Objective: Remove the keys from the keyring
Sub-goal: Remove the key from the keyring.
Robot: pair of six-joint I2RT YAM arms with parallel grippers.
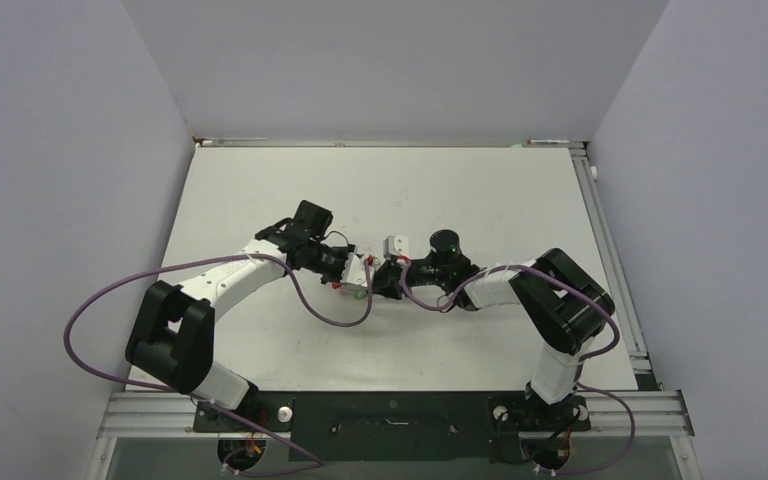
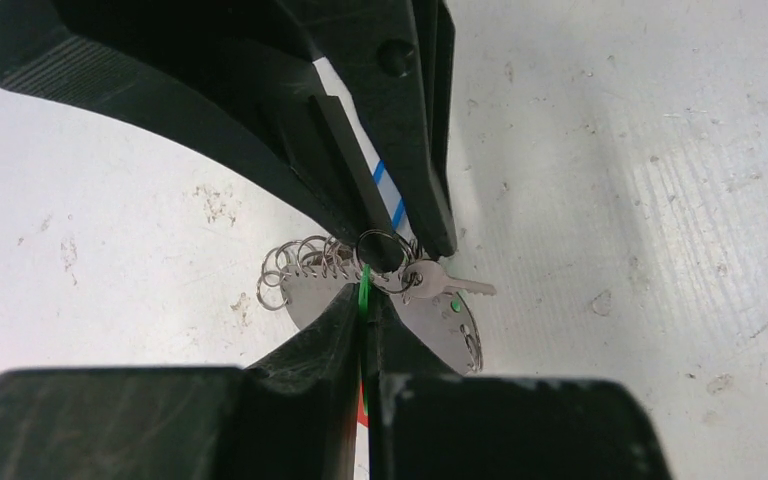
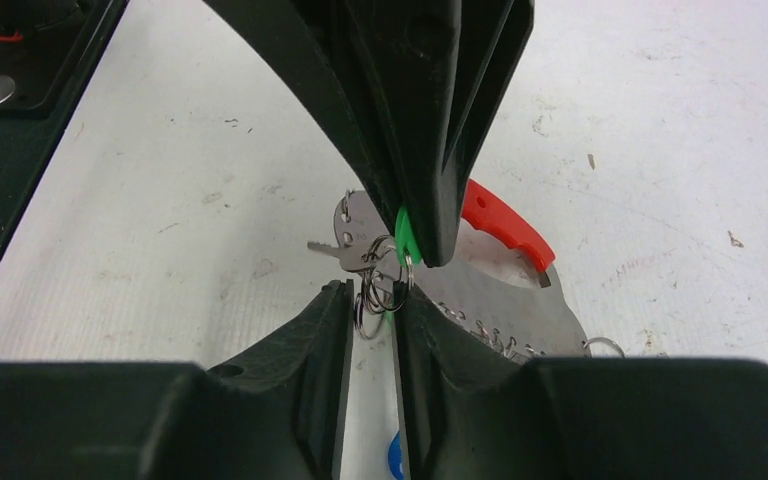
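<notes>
At the counter centre, left fingers from 9 o'clock clamp the green tag, likely anchoring the keyring so the narrow right fingers from 3 o'clock, apparently closing on the metal key ring, can pull keys free.

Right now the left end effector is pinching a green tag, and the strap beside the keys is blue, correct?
No, the strap is red, not blue; the right wrist view shows it. The left end effector does pinch a green tag, and the strap lies beside the keys.
</notes>
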